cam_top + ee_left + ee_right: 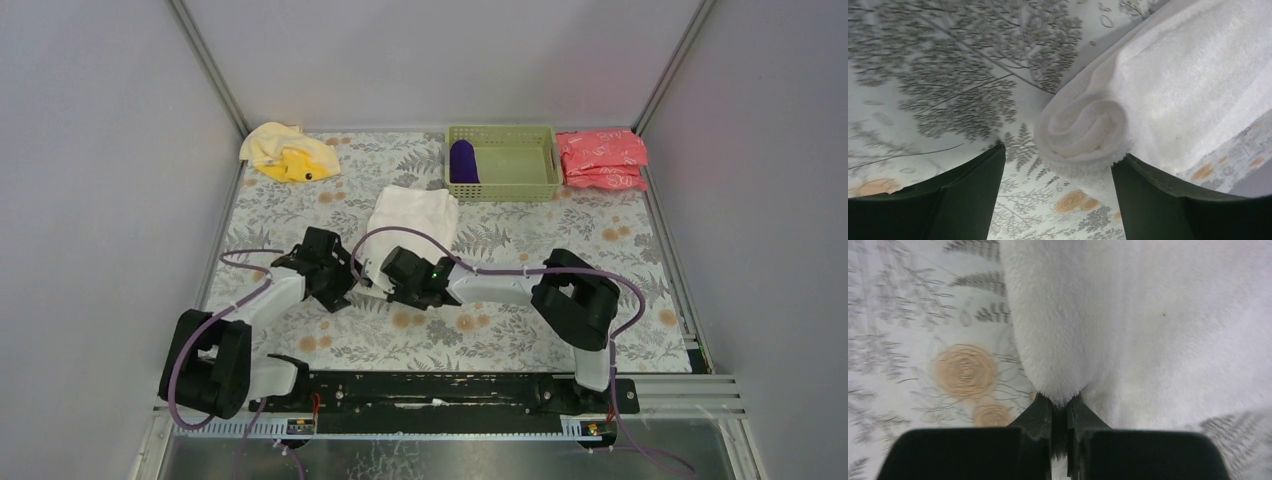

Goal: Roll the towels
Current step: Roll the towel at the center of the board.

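left gripper (pixel 1062 154): jaws apart, the rolled end of the white towel (pixel 415 215) between them.
right gripper (pixel 1059 407): pinched together on that towel's near edge.
white towel: mid-table, partly rolled.
purple towel (pixel 463 162): inside the green basket (pixel 520 188).
yellow towel (pixel 290 155): crumpled, far-left corner.

The left arm (pixel 268 298) and right arm (pixel 497 288) share white links, black joints and purple cables (pixel 500 270).

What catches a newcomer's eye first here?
Mid-table, a large white terry towel lies partly rolled, the right gripper pinching its near edge and the open left gripper straddling the roll's end. Behind, a small dark purple towel sits rolled in a light green plastic basket.
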`<action>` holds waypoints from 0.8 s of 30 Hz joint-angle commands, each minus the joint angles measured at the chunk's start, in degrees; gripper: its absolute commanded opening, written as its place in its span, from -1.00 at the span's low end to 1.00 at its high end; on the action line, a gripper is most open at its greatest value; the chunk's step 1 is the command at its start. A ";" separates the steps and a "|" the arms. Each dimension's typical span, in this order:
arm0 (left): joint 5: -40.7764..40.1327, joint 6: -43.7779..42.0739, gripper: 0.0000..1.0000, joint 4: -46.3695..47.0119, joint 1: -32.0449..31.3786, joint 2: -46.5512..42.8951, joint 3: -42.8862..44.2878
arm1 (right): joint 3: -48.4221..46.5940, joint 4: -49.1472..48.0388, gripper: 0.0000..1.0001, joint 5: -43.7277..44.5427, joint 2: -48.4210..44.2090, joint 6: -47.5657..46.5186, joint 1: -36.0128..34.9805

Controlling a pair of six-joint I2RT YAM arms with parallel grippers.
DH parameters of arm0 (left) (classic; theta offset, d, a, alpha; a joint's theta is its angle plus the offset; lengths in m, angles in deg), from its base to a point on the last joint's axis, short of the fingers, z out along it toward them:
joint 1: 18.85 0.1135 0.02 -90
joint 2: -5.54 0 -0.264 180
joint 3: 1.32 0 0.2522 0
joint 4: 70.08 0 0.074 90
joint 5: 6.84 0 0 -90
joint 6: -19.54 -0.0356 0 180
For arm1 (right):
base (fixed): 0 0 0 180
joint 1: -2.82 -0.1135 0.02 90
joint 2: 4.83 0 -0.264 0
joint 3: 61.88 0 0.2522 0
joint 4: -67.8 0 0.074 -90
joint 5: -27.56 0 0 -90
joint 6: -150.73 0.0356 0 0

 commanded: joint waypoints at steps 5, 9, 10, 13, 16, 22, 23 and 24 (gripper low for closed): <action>-9.40 -3.90 0.66 -12.67 1.54 -9.87 1.13 | -3.85 8.81 -1.00 -37.52 3.88 11.44 2.97; -9.34 -3.71 0.75 -16.04 1.87 -14.24 1.23 | -3.64 4.39 -1.00 -49.02 4.50 18.44 8.44; -9.18 -3.59 0.77 -16.66 1.95 -15.07 1.19 | -3.13 2.82 -1.00 -51.08 4.50 20.32 9.73; -7.99 -3.31 0.81 -17.18 2.01 -16.88 1.00 | -1.37 -1.65 -1.00 -56.82 4.87 25.77 13.36; -5.55 -2.82 0.81 -16.62 2.01 -17.22 0.98 | -0.12 -4.76 -1.00 -61.08 6.46 29.52 15.80; -1.82 -2.00 0.82 -12.77 1.92 -16.15 1.36 | -0.75 -5.74 -1.00 -64.82 11.31 33.14 17.48; -1.33 -1.86 0.83 -12.24 1.94 -15.67 1.54 | -0.47 -6.69 -1.00 -65.24 11.90 34.44 17.94; -0.84 -1.81 0.83 -11.86 1.92 -15.11 1.93 | 0.01 -7.84 -1.00 -65.88 12.29 35.80 18.43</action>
